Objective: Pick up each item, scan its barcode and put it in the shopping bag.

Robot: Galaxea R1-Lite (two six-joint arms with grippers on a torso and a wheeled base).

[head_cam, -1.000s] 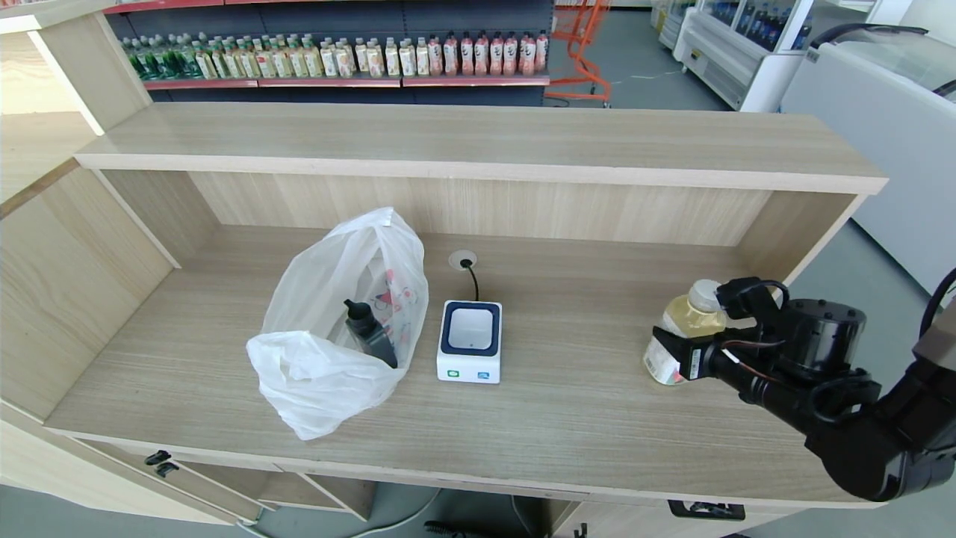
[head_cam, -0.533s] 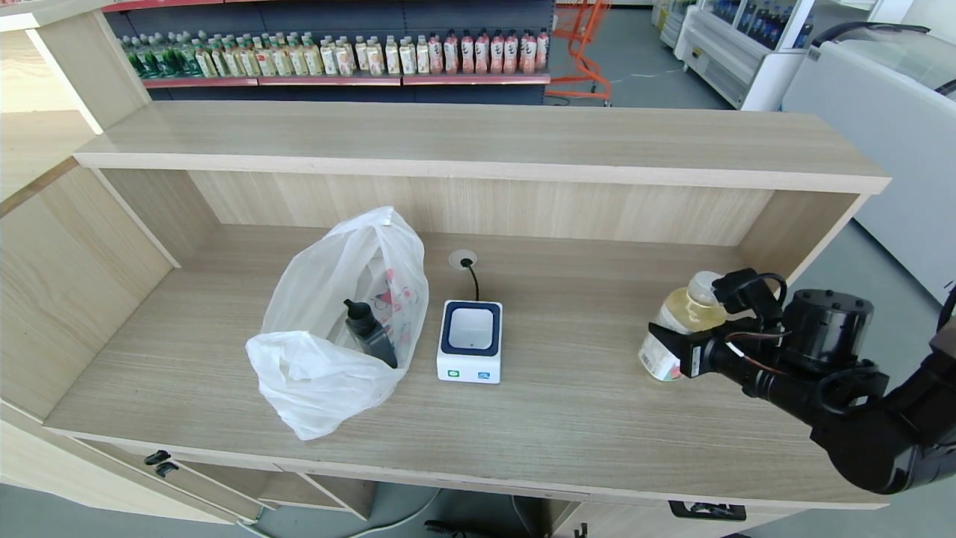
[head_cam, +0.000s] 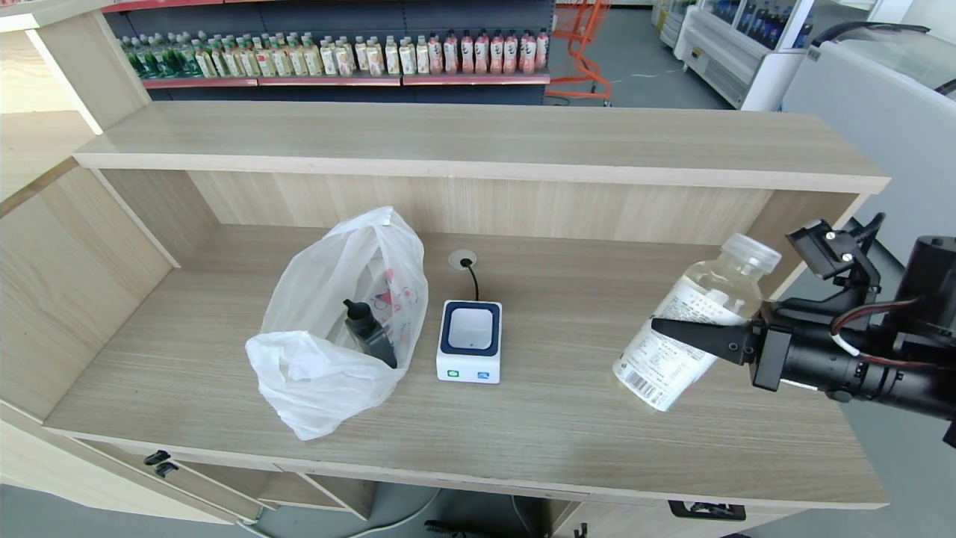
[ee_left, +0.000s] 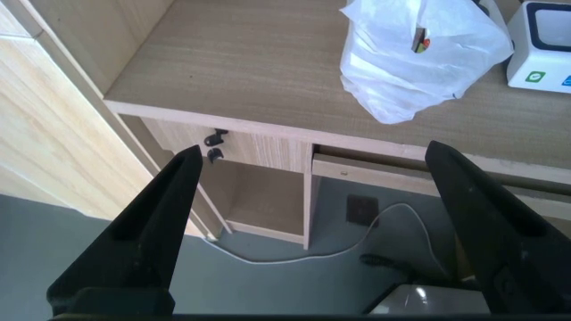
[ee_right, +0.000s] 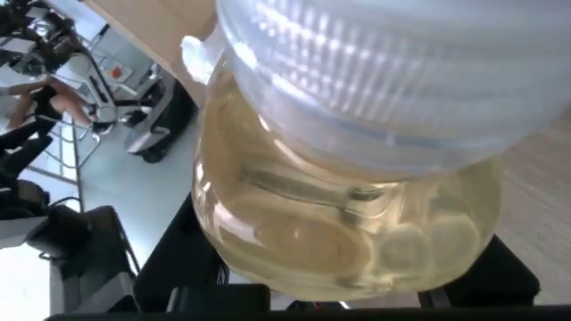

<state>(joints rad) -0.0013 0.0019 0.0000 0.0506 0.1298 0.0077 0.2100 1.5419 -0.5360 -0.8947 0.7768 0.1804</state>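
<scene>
One clear bottle of pale yellow liquid [head_cam: 661, 366] is at the right of the frame, with one white cap [head_cam: 750, 252]. There is one white plastic shopping bag [head_cam: 314, 373] at centre left, with one dark bottle [head_cam: 367, 332] inside. At the centre are one barcode scanner [head_cam: 470, 340], one black cable [head_cam: 473, 282] and one round grommet [head_cam: 462, 259]. Two black latches [head_cam: 157, 457] are at lower left.

Head camera high above the counter [head_cam: 567, 418]; left wrist low outside it, sharing the shopping bag [ee_left: 419, 62]; right wrist tight against the bottle [ee_right: 357, 223].
</scene>
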